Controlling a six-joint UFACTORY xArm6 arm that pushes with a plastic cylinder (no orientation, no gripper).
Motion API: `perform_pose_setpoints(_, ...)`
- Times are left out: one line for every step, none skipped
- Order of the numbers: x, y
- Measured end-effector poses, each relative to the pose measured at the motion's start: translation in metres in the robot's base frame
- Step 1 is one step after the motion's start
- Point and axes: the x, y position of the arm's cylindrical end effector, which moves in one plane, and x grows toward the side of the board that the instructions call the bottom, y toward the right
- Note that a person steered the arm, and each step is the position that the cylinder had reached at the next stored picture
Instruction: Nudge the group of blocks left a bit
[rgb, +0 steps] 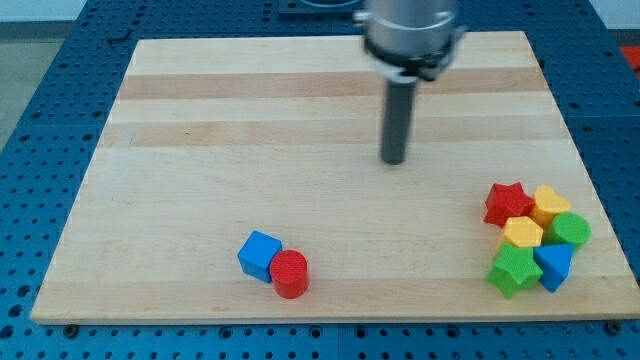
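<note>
My tip (394, 160) hangs mid-board, jawless; two greens, two yellows, two reds, two blues below

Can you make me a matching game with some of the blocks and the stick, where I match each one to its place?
Things:
1. blue cube
2. red star
3. green star
4. my tip

Places:
A. bottom of the cluster at the view's right, beside the blue block there
B. over the bare board, apart from every block
C. touching the red cylinder, near the view's bottom
D. top left of the cluster at the view's right

Pairs: 1-C, 2-D, 3-A, 4-B
</note>
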Motion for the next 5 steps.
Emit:
perform_pose_setpoints(-0.004, 0.101)
perform_pose_setpoints(-0.003, 0.19)
perform_pose_setpoints(0.033, 0.236)
perform_pose_setpoints(0.066, 0.245)
perform_pose_setpoints(0.083, 0.219)
